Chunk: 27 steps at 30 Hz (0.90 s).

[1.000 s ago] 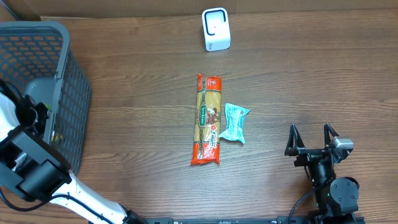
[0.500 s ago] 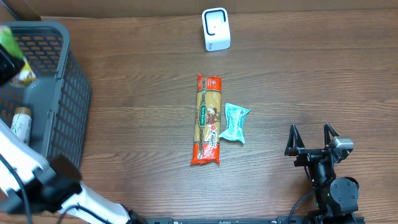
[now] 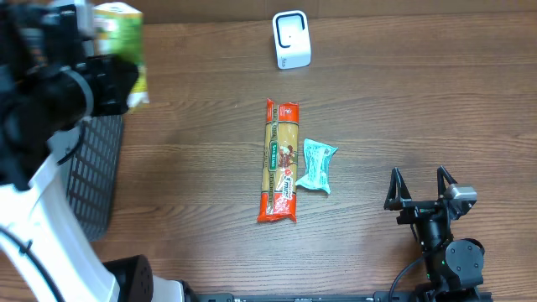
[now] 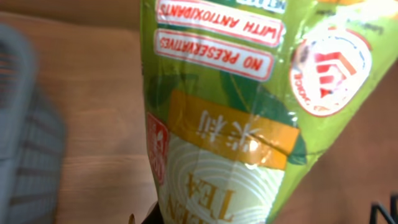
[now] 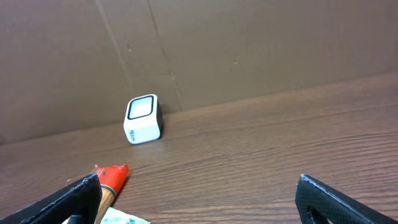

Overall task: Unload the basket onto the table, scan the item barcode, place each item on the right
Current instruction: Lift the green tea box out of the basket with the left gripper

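A green tea package (image 3: 120, 38) hangs in the air at the far left, above the basket's rim, with my left gripper (image 3: 105, 82) shut on it. In the left wrist view the green tea package (image 4: 236, 112) fills the frame, its print upside down, and no barcode shows on this face. The white scanner (image 3: 291, 39) stands at the back centre, also visible as the scanner (image 5: 143, 118) in the right wrist view. My right gripper (image 3: 421, 186) rests open and empty at the front right.
A grey mesh basket (image 3: 92, 176) stands at the left edge, largely hidden by my left arm. A long pasta packet (image 3: 280, 161) and a small teal sachet (image 3: 317, 164) lie side by side mid-table. A cardboard wall runs along the back.
My left arm has risen out of the basket and swung up and to the right, bringing the green tea package with it. The right arm has stayed still.
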### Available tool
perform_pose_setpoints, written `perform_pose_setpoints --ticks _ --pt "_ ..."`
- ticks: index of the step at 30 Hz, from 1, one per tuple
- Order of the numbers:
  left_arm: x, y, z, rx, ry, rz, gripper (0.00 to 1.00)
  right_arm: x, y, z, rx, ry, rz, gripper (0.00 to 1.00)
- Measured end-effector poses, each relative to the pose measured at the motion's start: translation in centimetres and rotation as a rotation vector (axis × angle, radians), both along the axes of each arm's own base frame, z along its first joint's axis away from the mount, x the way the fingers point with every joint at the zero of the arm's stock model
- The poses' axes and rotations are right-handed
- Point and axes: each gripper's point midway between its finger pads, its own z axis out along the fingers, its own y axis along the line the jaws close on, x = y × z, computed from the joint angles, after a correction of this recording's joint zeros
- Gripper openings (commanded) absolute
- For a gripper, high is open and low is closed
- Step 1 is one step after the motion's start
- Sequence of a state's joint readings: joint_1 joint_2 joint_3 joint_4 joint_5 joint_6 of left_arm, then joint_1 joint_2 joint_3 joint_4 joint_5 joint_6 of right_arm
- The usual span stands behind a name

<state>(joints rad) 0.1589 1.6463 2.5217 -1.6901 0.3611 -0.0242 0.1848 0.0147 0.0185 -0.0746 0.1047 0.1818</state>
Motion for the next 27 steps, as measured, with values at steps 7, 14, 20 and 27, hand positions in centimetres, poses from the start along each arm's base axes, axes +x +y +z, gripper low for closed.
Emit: perform_pose_setpoints --ticks 7,14,20,27 --pt "1.7 -5.5 -6.9 0.04 0.219 -0.132 0.05 0.0 0.0 0.0 0.0 0.0 0.0 1.0" --pt "3.5 -9.4 -14.5 0.075 0.354 -0.18 0.05 0.0 0.0 0.0 0.0 -0.001 0.0 1.0" --pt "3.1 -11.0 -24.1 0.092 0.512 -0.135 0.06 0.0 0.0 0.0 0.0 0.0 0.0 1.0" --pt "0.8 -12.5 -34.7 0.081 0.61 -0.072 0.29 0.0 0.0 0.0 0.0 -0.001 0.0 1.0"
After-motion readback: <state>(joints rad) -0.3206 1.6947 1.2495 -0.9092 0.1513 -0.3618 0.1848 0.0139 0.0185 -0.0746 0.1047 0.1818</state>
